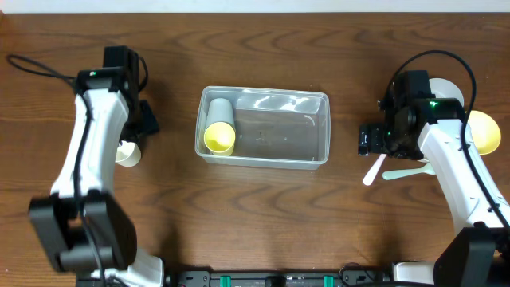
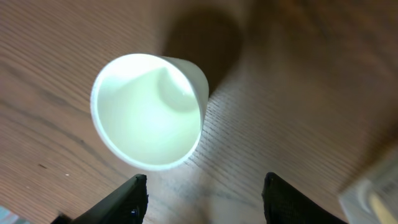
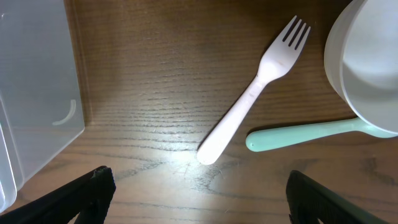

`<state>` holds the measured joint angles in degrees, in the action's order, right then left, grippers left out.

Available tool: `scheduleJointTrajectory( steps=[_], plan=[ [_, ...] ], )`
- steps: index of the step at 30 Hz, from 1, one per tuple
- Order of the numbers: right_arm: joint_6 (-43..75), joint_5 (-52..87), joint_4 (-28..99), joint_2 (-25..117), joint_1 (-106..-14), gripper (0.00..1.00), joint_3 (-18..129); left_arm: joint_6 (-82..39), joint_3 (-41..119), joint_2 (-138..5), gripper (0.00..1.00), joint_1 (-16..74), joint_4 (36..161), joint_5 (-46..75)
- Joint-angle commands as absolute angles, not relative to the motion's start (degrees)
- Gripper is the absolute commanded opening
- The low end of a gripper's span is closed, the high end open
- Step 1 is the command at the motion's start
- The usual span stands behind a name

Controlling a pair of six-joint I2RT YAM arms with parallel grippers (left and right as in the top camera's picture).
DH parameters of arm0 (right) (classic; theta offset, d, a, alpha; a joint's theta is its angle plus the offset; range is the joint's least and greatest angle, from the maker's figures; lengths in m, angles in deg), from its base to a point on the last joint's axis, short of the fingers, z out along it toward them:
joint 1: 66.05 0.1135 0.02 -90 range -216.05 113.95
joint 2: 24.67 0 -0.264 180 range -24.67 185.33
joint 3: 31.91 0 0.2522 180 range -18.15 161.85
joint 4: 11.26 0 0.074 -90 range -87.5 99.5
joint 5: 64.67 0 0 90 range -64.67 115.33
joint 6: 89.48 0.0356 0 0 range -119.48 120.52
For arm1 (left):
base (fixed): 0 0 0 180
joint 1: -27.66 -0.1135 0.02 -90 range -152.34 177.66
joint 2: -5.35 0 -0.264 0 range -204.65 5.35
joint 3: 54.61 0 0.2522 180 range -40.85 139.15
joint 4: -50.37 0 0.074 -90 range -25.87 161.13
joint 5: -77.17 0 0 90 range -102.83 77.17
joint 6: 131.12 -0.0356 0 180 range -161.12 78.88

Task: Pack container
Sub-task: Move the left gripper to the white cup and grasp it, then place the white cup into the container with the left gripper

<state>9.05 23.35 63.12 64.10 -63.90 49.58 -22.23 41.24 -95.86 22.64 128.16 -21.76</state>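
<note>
The clear plastic container stands at the table's middle; its corner shows in the right wrist view. A cup with a yellow mouth lies on its side in the container's left end. A white cup sits on the table left of the container, its opening facing the left wrist camera. My left gripper is open and empty just short of that cup. My right gripper is open and empty, just above a white plastic fork.
The fork lies right of the container beside a teal-handled utensil, whose handle reaches under a white bowl. That white bowl and a yellow bowl stand at the far right, partly behind my right arm.
</note>
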Motion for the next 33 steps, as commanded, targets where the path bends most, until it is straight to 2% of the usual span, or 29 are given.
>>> scheduleJointTrajectory(
  steps=[1,6,7,10,15,24,29,33],
  plan=[
    [8.6,22.9,63.3,64.2,-64.2,0.90,50.4,-21.9,40.9,-99.8,0.60,20.9,127.9,-21.0],
    [8.6,22.9,63.4,64.2,-64.2,0.89,50.4,-22.4,40.9,-103.7,0.58,19.1,127.4,-20.8],
    [8.6,22.9,63.4,64.2,-64.2,0.89,50.4,-22.8,40.9,-104.0,0.53,19.0,127.3,-20.8],
    [8.6,22.9,63.4,64.2,-64.2,0.89,50.4,-23.5,40.9,-104.5,0.25,18.9,126.5,-20.8],
    [8.6,22.9,63.6,64.2,-64.2,0.89,50.4,-23.4,40.9,-104.5,0.06,19.0,126.2,-20.8],
    [8.6,23.0,63.6,64.2,-64.2,0.89,50.4,-23.5,43.4,-98.4,0.06,22.1,129.8,-20.8],
    [8.6,22.9,63.5,64.2,-64.2,0.89,50.4,-25.5,51.9,-87.7,0.06,31.4,133.7,-18.6],
    [8.6,22.9,63.3,64.2,-64.2,0.89,50.4,-26.1,62.8,-85.5,0.06,41.3,137.7,-17.3]
  ],
)
